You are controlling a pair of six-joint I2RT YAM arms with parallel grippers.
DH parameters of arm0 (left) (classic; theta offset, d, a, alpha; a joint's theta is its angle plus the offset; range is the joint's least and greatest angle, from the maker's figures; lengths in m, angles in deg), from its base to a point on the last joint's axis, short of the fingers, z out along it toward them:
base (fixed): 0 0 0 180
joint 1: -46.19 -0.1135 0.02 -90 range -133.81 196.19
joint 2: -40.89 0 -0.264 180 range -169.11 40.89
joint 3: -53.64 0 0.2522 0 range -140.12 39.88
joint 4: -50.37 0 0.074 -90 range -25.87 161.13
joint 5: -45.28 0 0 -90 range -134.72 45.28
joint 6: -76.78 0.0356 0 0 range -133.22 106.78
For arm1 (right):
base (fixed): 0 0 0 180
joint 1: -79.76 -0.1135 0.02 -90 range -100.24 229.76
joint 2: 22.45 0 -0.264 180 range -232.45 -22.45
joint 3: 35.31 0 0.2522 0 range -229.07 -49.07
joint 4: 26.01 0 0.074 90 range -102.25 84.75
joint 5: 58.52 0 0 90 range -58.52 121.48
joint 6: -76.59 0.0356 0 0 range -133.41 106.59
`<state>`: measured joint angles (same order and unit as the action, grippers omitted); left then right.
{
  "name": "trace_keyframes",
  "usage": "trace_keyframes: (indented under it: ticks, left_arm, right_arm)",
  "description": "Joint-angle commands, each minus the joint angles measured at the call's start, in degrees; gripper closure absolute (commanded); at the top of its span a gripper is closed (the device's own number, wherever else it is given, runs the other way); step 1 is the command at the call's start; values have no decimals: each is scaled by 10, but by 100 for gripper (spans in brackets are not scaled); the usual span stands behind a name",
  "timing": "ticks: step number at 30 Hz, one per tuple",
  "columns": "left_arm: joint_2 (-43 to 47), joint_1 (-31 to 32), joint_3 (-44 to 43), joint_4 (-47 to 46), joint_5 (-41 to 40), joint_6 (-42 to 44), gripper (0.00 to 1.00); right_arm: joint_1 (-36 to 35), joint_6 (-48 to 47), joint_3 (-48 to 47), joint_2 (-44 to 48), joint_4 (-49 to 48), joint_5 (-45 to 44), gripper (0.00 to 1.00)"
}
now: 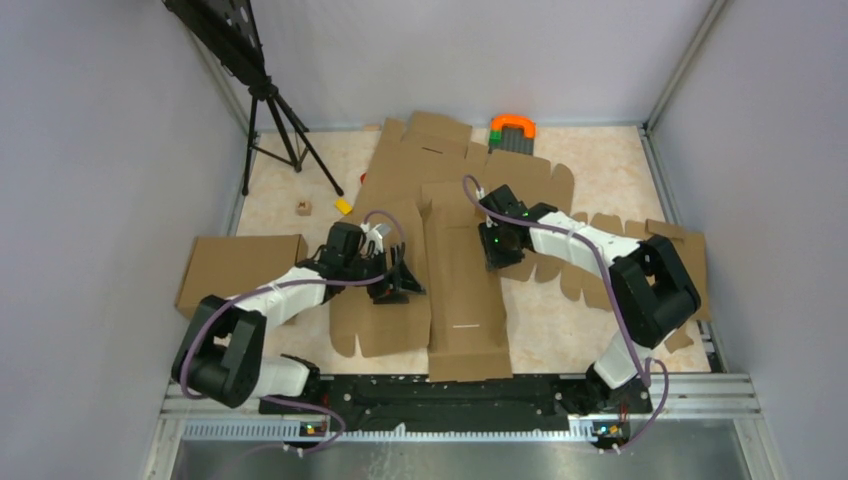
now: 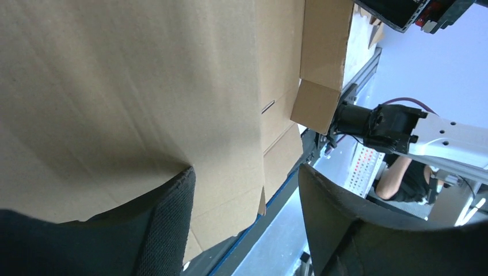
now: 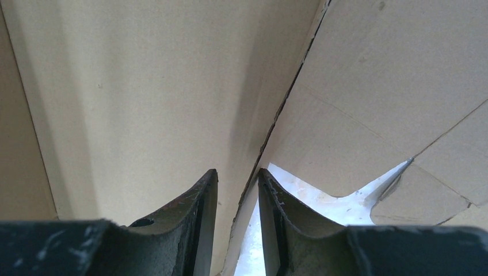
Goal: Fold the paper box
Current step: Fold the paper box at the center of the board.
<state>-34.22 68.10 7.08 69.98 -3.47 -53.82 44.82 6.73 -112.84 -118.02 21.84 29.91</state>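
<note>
Evidently early: paper box [image 1: 440, 190] lies mostly flat on the table [image 1: 600, 160] under both tools, only the left panel and the long panel between them raised; right tool [image 1: 497, 248] narrow, nipping that panel's edge; left tool [image 1: 403, 283] wide, cardboard against one finger, gripping nothing; outer flaps not yet folded.

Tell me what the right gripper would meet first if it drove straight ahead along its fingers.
The paper box: a panel edge runs into the gap of the right gripper, so pushing on would probably meet that cardboard at once. Whether it touches now is unclear.
</note>
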Motion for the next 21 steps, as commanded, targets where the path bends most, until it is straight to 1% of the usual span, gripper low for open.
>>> trace_keyframes:
  ticks: [1, 5, 9, 13, 21]
  left_arm:
    - [-45, 7, -15, -72, 25, 1, 36]
    - [-48, 7, -28, -33, -8, 23, 36]
    - [-77, 13, -33, -45, -10, 22, 37]
    - [-109, 29, -40, -81, -6, 8, 37]
    - [-165, 48, -58, -75, -29, 8, 37]
  right_arm:
    - [-5, 8, 10, 18, -23, 53, 69]
    - [-4, 5, 9, 18, -20, 46, 69]
    - [-3, 4, 8, 15, -23, 53, 69]
    - [-4, 3, 8, 14, -24, 55, 69]
    - [-3, 1, 12, 19, -26, 52, 69]
